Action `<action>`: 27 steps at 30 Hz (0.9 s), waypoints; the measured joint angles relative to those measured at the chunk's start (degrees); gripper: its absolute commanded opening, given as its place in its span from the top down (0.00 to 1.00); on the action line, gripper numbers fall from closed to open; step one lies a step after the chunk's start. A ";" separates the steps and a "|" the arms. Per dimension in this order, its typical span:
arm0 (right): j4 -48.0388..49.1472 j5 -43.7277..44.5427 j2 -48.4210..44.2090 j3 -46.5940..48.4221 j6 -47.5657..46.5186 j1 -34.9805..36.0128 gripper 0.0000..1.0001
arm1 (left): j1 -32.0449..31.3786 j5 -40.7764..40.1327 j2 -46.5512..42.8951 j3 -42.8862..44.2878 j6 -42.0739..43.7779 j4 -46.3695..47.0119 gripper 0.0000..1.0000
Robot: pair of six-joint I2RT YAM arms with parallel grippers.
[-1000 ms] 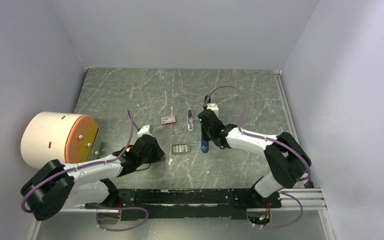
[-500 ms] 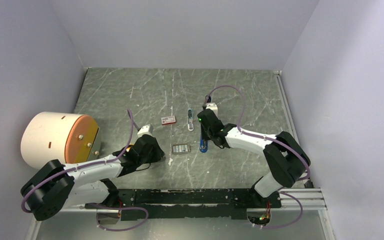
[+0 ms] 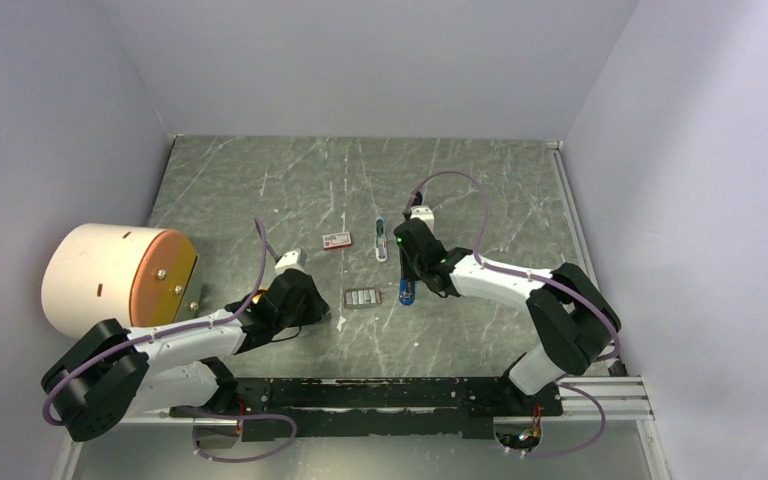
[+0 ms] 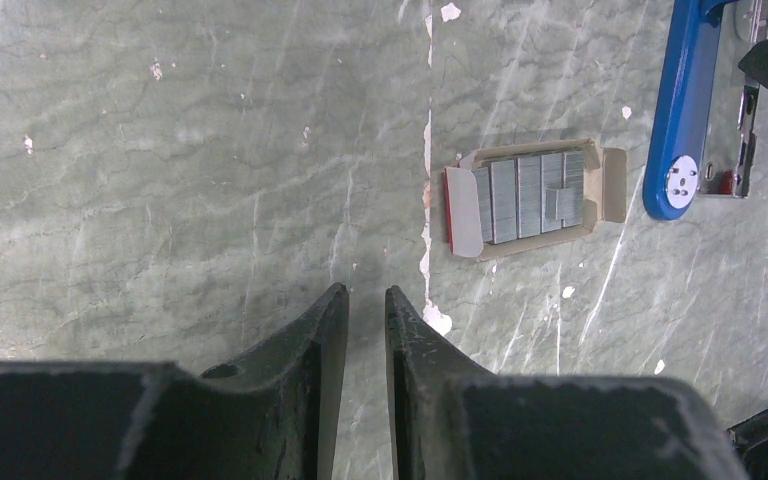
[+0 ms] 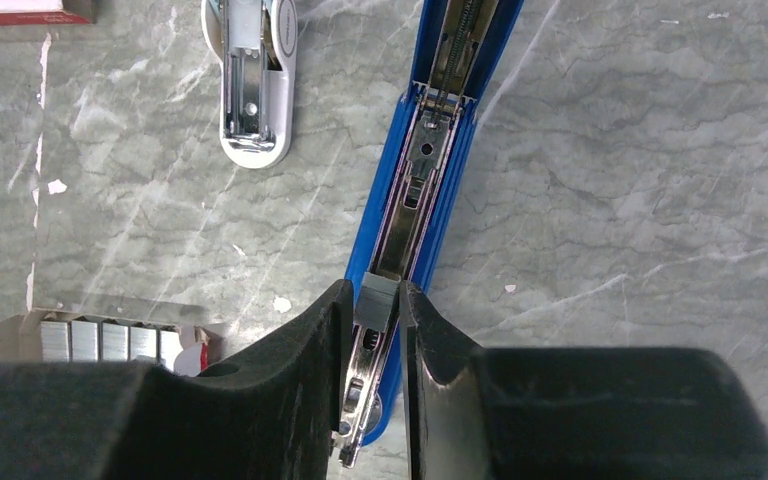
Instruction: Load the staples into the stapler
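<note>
The blue stapler (image 5: 430,180) lies open on the table, its metal channel facing up; it also shows in the top view (image 3: 406,293) and the left wrist view (image 4: 685,100). My right gripper (image 5: 372,285) is shut on a short grey strip of staples (image 5: 378,298), held right over the near end of the channel. The remaining staples (image 4: 530,195) lie in a small open card tray left of the stapler (image 3: 362,297). My left gripper (image 4: 365,290) is slightly open and empty, low over bare table left of the tray (image 3: 310,305).
A pale blue-grey piece (image 5: 250,80) lies just left of the stapler (image 3: 381,240). A red-and-white box (image 3: 336,239) sits left of it. A big white cylinder with an orange face (image 3: 110,278) stands at the left edge.
My right gripper and the stapler's near end have shifted very slightly to the left. The left arm has not moved.
</note>
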 measured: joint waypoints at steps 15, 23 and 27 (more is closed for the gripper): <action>-0.24 1.31 -0.76 0.00 -0.09 0.83 0.67 | 0.00 0.00 0.00 0.00 0.00 0.00 0.74; -0.17 1.31 -1.25 0.42 -0.13 1.18 0.70 | 0.00 0.00 0.00 0.00 0.00 0.00 0.74; -0.20 1.31 -0.98 0.46 -0.11 1.18 0.70 | 0.00 -0.02 0.00 -0.02 0.00 -0.02 0.74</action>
